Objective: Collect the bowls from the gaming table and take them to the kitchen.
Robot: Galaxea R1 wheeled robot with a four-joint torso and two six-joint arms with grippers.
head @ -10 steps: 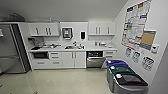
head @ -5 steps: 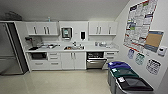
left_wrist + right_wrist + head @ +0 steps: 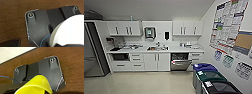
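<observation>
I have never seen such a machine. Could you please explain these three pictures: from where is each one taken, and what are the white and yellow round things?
This is a wheeled robot with two arms. The wide picture comes from a camera high on its head and looks into a kitchen: white cabinets, a countertop with a sink, a steel dishwasher, and waste bins by the wall with posters.

The other two pictures come from cameras on the wrists. The dark plates with round screws are parts of the robot itself. Close in front of the left wrist camera is a white bowl; in front of the right one is a yellow bowl. The robot seems to carry one in each hand, though the fingers are not clear enough to confirm this. The brown wood grain behind is a surface below.
</observation>
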